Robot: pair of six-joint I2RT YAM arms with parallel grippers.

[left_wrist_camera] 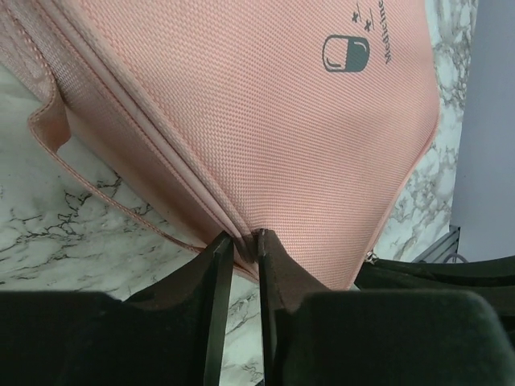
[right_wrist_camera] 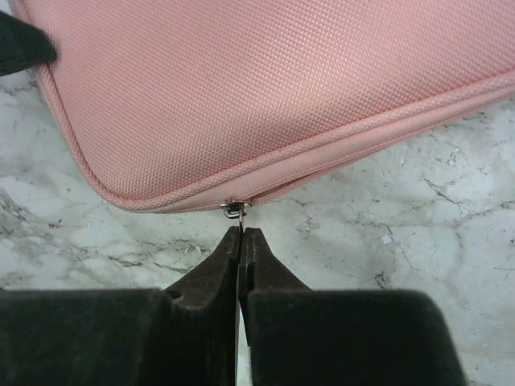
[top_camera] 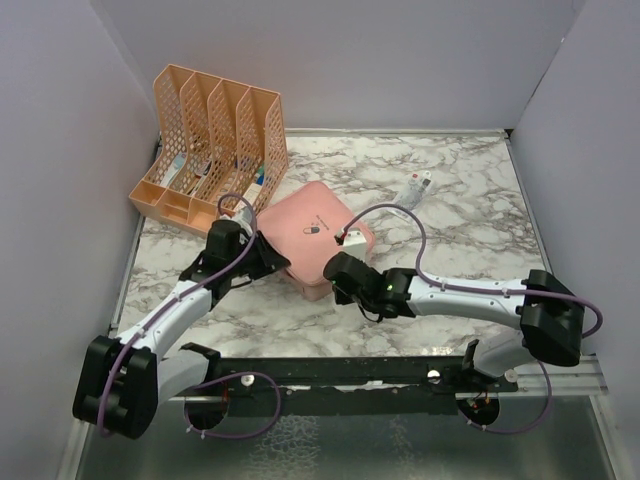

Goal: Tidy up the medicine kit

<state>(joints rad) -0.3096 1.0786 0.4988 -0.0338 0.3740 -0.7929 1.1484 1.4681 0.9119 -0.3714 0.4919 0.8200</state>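
While one medicine kit lies shut, left pincer nips its edge (right pincer, its zip pull).

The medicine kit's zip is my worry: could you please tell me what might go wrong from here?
The right gripper pinches only the tip of the small zipper pull; it may slip out when pulled.
The left gripper seems to hold the medicine kit only by its edge seam, so the case might slide across the marble table instead of unzipping.
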